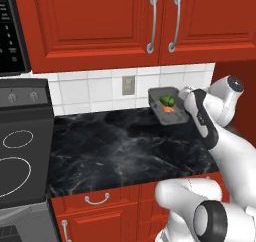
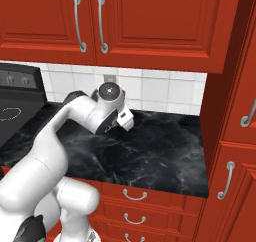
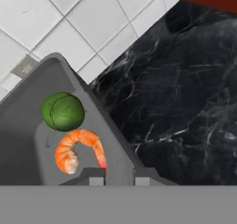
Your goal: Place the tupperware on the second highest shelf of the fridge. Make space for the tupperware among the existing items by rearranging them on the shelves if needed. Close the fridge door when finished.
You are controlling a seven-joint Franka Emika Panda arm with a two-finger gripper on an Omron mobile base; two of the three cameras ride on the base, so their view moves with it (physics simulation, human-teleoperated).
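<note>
Left base view first: my arm reaches across the black marble surface [image 1: 125, 141] toward the back wall, and the tupperware [image 1: 167, 106], a grey open box, sits up off the surface at the end of my hand, tilted, just in front of the white tiles. You can see a green lime [image 1: 167, 100] and an orange shrimp [image 1: 170, 109] inside it. The red upper cabinets [image 1: 100, 21] hang above, the stove [image 1: 22, 151] is off to the left.

Right base view: my wrist is over the back of the surface, near the wall outlet [image 2: 108, 79]. My own arm blocks the tupperware here, so nothing useful on the grip.

Hand view: this is the good one. The tupperware fills the left half, its near rim running right down between my fingertips [image 3: 96, 176]. My jaws are clamped on that rim wall. The lime and shrimp lie just beyond my tips, inside the box, lime farther out, shrimp closer.
</note>
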